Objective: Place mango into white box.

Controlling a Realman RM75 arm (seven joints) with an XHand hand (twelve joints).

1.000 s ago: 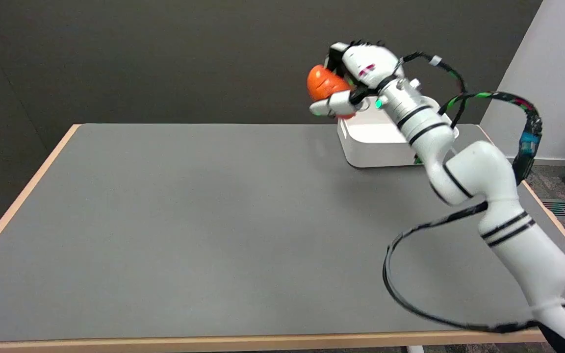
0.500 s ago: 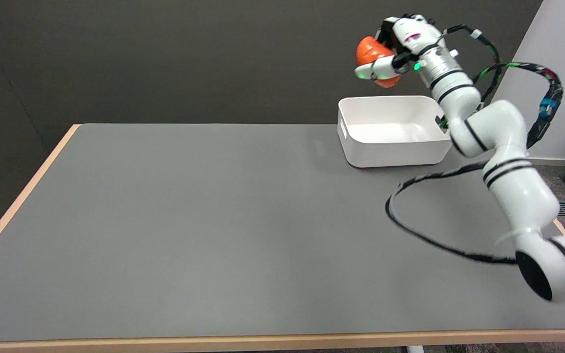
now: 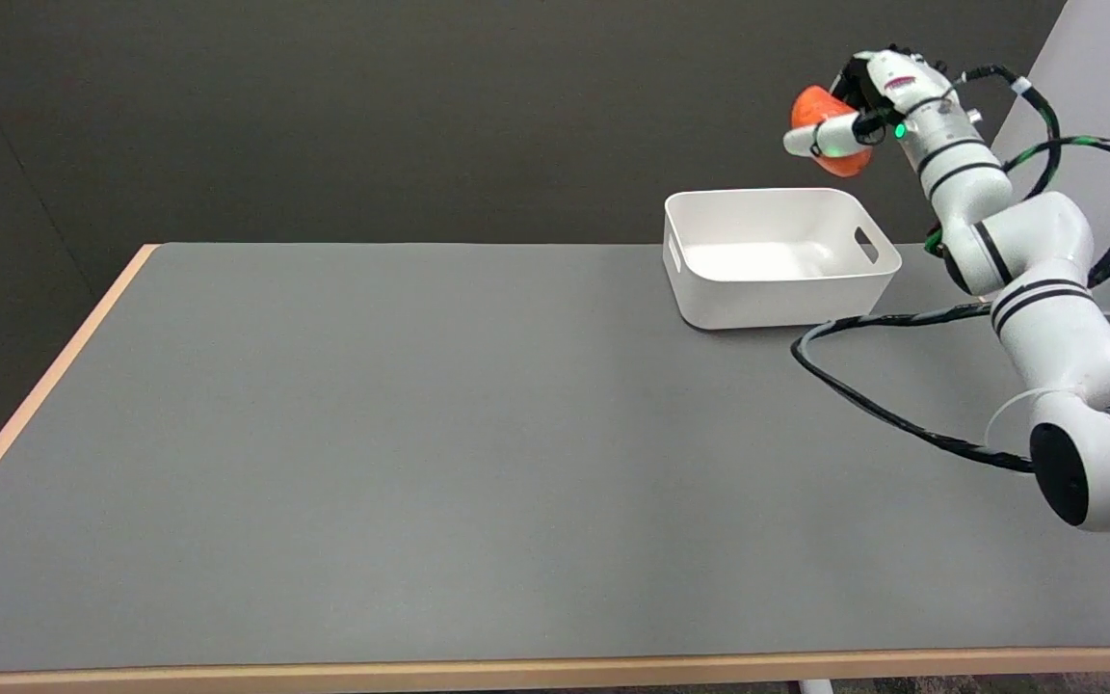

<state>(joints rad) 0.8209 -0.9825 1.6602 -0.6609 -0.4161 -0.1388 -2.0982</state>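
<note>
Grey bench [image 3: 420, 434] with a light wood rim along the left, near and right edges; most of its top is bare grey surface from the left edge across to the box. White box [image 3: 779, 258] sits at the far right corner, close to the far edge, open side up, interior white, slot handles in its left and right end walls. Black cable [image 3: 863, 400] loops over the bench near the right edge, just in front of the box. Right hand [image 3: 854, 111] is up in the air above the box's far right corner, fingers curled around the orange mango [image 3: 820, 125], one white finger [image 3: 820, 140] across its front. Mango is clear of the box, not touching it.
</note>
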